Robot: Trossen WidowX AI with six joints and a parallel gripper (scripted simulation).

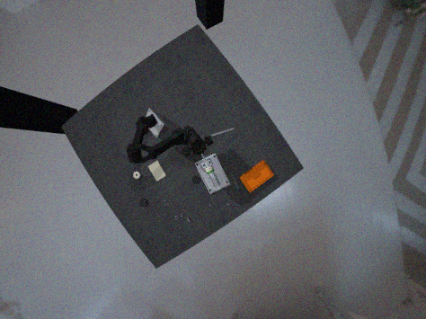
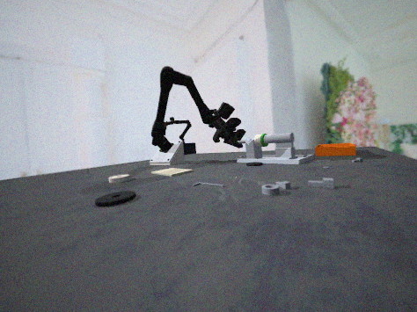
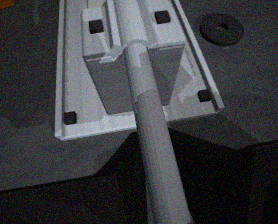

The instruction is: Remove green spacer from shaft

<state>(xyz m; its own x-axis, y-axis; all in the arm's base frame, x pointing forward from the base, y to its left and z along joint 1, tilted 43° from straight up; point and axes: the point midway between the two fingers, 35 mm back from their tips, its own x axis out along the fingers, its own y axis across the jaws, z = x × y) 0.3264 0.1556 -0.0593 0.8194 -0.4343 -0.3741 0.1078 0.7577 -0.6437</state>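
My gripper (image 2: 241, 143) is shut on the free end of the grey shaft (image 3: 155, 130), just outside the small support block (image 2: 252, 148) (image 3: 110, 82). The shaft runs through this block toward the big housing block (image 2: 283, 140) (image 1: 216, 179). The green spacer (image 2: 262, 140) (image 1: 209, 172) is still up at shaft height, against the housing's near end. A cream spacer (image 2: 258, 140) sits beside it on the support block's side. The wrist view does not show the green spacer, and the shaft's inner end is hidden in the housing.
The blocks stand on a light base plate (image 3: 100, 126) (image 2: 303, 158). An orange tray (image 1: 257, 176) (image 2: 335, 150) lies beyond it. A dark disc (image 3: 221, 28) (image 2: 254, 164) lies beside the plate. A cream pad (image 1: 156, 171), a cream ring (image 1: 137, 172), a larger black disc (image 2: 115, 198) and small grey parts (image 2: 270, 190) lie around.
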